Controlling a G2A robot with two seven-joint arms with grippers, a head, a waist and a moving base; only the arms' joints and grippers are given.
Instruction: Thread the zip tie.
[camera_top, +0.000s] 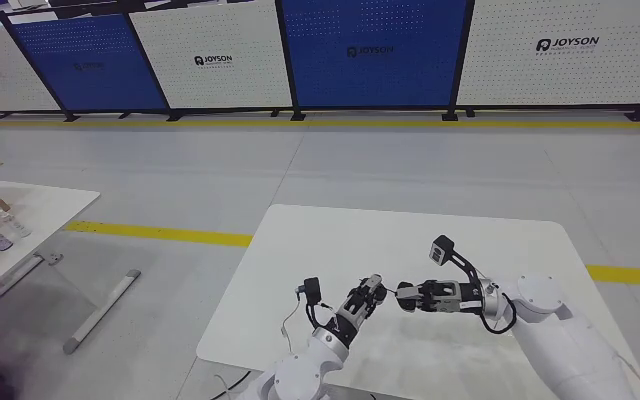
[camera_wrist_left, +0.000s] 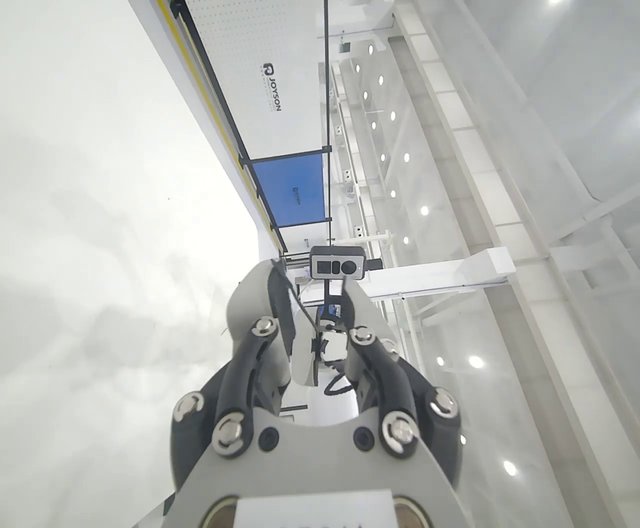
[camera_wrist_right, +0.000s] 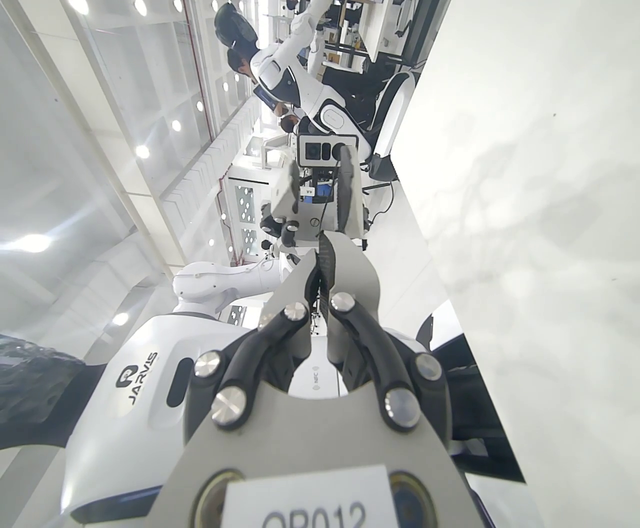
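A thin black zip tie (camera_wrist_left: 302, 310) runs as a slanted strand between the fingers of my left gripper (camera_wrist_left: 310, 280), close to one pad. Its far end sits at my right gripper (camera_wrist_left: 325, 345), which faces the left one. My left gripper (camera_top: 372, 290) is open, its two fingers well apart, as my right wrist view of the left gripper (camera_wrist_right: 318, 185) confirms. My right gripper (camera_wrist_right: 320, 245) is shut, fingertips together on the zip tie's end. Both grippers hover tip to tip, right gripper (camera_top: 403, 296) beside the left, low over the white table (camera_top: 450, 240) near its front.
The white table has bare room behind and to the right of the grippers. A second white table (camera_top: 40, 210) stands off to the left. Blue and white barrier panels (camera_top: 370, 50) line the back, beyond a yellow floor line (camera_top: 160, 233).
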